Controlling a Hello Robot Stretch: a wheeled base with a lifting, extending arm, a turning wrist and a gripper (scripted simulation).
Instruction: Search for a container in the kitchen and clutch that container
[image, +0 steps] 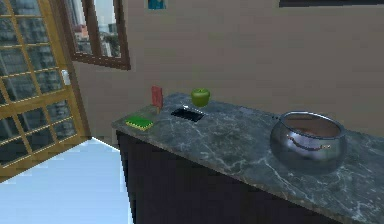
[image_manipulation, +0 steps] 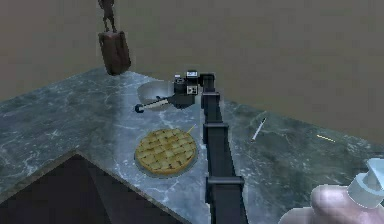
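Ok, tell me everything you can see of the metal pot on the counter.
The metal pot is round and bulging, silvery and shiny, with reflections across its wall. Its wide mouth is open, with no lid. It stands upright on the dark marbled countertop, toward the forward view's right. Nothing else touches it; what it holds cannot be told.

The arm side view looks down, close, on the marble counter (image: 232, 138).
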